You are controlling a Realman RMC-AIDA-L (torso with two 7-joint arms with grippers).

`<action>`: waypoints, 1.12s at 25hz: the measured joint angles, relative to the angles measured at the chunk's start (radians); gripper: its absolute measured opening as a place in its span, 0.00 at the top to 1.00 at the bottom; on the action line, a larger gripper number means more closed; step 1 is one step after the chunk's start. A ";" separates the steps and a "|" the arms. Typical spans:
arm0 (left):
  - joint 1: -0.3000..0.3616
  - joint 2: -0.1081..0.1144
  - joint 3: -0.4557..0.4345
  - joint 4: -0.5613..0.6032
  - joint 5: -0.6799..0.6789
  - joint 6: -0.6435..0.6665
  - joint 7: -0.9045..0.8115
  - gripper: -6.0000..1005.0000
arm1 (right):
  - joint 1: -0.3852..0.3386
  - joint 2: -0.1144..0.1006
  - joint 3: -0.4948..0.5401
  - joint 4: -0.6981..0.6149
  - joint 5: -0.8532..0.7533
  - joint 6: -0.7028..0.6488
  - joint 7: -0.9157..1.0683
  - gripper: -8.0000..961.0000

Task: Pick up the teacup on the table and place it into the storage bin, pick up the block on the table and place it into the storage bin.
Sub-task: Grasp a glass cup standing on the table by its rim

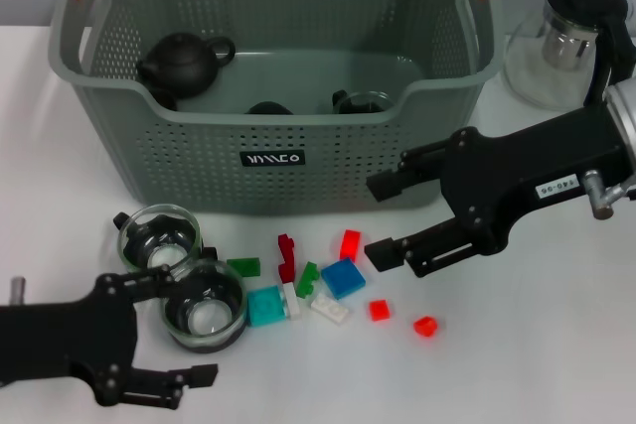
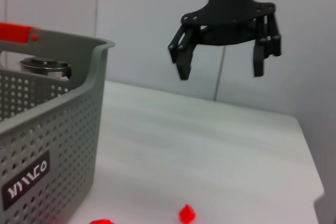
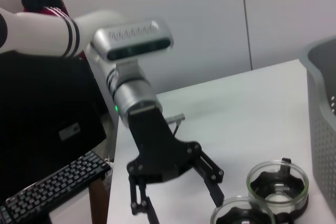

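Sitting in front of the storage bin (image 1: 149, 161), two teacups (image 1: 204, 307) touch each other; blocks (image 1: 343, 277) lie scattered beside them. Left gripper (image 1: 174, 330) is spread beside and above the near cup, right gripper (image 1: 383, 217) hangs spread above the blocks. Risk: closing fingers shove the far cup.

White tabletop (image 1: 537, 364). Clear glass pitcher with black lid (image 1: 571, 37) stands at its far right corner, beside the basket. Black keyboard (image 3: 52, 190) sits on a lower desk off the table edge, in front of a dark monitor (image 3: 52, 114).
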 joint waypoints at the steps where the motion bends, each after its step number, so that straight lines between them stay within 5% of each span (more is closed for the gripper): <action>1: -0.002 0.000 0.005 0.037 0.005 0.016 -0.018 0.09 | 0.001 0.000 -0.001 0.009 -0.004 0.005 0.000 0.14; 12: -0.085 -0.039 0.220 0.503 0.207 0.109 -0.414 0.09 | 0.023 0.002 -0.007 0.089 -0.010 0.081 -0.024 0.14; 17: -0.137 -0.066 0.259 0.546 0.244 0.116 -0.477 0.09 | 0.050 0.002 -0.010 0.154 -0.010 0.118 -0.035 0.14; 28: -0.166 -0.063 0.287 0.547 0.253 0.126 -0.546 0.10 | 0.063 0.003 -0.021 0.190 -0.010 0.134 -0.053 0.14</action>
